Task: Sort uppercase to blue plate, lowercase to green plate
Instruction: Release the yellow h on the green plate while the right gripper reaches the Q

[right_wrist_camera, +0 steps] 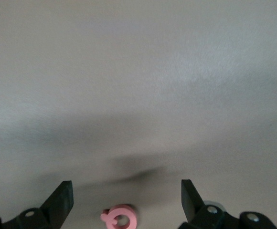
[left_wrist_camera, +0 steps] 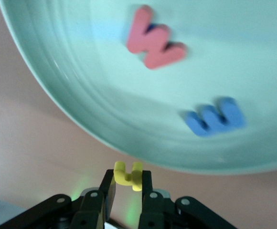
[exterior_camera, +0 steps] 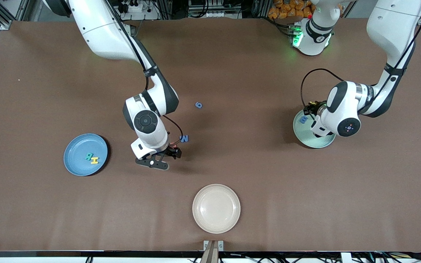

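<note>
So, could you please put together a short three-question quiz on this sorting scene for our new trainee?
1. True or false: the left gripper is shut on the yellow h at the edge of the green plate.
2. Which letters already lie on the blue plate? A) the teal R and yellow H B) a red Q and a blue W C) none
3. Fill in: the open right gripper is above the ____ Q.

Key: 1 true; 2 A; 3 red.
</note>
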Controlling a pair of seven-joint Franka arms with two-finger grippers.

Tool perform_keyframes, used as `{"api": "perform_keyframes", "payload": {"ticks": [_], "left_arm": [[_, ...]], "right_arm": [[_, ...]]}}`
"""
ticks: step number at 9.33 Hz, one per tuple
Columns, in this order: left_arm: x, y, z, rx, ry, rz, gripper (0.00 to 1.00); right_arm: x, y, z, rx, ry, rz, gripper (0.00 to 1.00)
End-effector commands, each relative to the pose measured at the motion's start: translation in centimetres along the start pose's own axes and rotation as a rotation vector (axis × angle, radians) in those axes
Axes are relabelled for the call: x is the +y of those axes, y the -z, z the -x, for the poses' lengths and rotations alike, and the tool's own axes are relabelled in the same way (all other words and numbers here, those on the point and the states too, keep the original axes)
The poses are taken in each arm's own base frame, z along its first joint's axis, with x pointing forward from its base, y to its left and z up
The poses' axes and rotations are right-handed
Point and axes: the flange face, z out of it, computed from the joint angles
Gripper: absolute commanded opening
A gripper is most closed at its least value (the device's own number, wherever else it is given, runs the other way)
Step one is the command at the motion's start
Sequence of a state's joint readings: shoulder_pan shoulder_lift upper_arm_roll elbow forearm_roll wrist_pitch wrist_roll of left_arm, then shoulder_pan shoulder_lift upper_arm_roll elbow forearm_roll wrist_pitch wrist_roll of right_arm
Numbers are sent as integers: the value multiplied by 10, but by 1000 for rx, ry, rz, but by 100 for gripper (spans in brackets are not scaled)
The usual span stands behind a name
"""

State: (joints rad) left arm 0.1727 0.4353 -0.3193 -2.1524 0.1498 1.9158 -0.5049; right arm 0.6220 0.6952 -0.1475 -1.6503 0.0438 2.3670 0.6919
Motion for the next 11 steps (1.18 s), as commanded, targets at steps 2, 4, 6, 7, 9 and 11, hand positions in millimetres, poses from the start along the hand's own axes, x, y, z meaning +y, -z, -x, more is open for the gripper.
{"api": "perform_keyframes", "payload": {"ticks": [2,4,6,7,9,11], "left_arm": [[0,-9,-19,58,-33,-3,4],[7,-6,-21,64,-35,-3,2],[11,8,-21,56,-39,-20,2],[15,24,-20,34,-46,-45,2],[15,38,-20,-22,-49,-79,0],[18,46,-28,-10,-48,-66,0]], "right_arm": [[9,-15,16,-36,91,-8,100],[14,-23,28,-69,253,-12,100],[21,-18,34,-81,366,-31,100],[25,-13,34,-84,410,-41,100],[31,-7,37,-87,440,-46,100],[33,-12,40,-96,478,-43,100]]}}
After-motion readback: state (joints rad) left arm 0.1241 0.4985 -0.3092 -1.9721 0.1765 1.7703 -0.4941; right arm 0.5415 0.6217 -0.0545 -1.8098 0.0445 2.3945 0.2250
